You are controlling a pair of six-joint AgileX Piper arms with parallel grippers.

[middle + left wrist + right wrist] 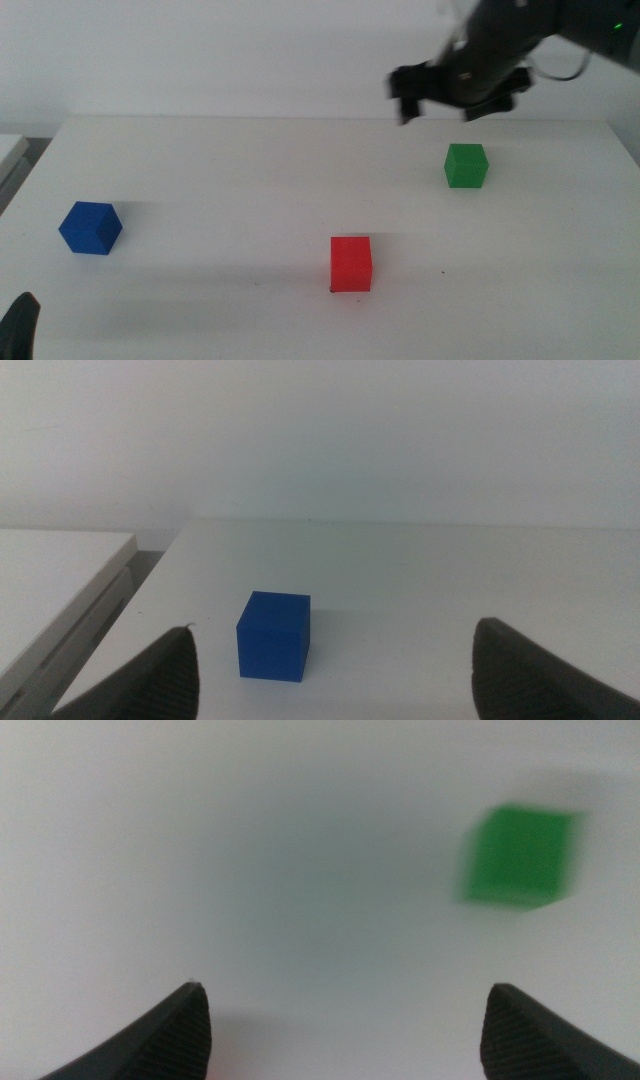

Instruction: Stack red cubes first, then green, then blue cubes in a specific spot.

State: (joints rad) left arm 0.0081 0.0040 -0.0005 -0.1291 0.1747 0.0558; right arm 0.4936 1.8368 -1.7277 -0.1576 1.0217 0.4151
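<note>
The red cube (351,264) stands near the table's front centre, with a tiny black mark (332,290) at its front left corner. Beyond that mark I cannot make out the specific spot. The green cube (466,165) sits further back on the right and shows blurred in the right wrist view (522,855). My right gripper (440,100) hovers above and in front of it, open and empty (340,1030), blurred by motion. The blue cube (90,227) rests at the far left. My left gripper (335,670) waits at the front left corner, open, with the blue cube (274,635) a little ahead of it.
The white table's left edge (150,575) runs just beside the blue cube, and a lower white surface (50,570) lies beyond it. White tabletop stretches between the three cubes.
</note>
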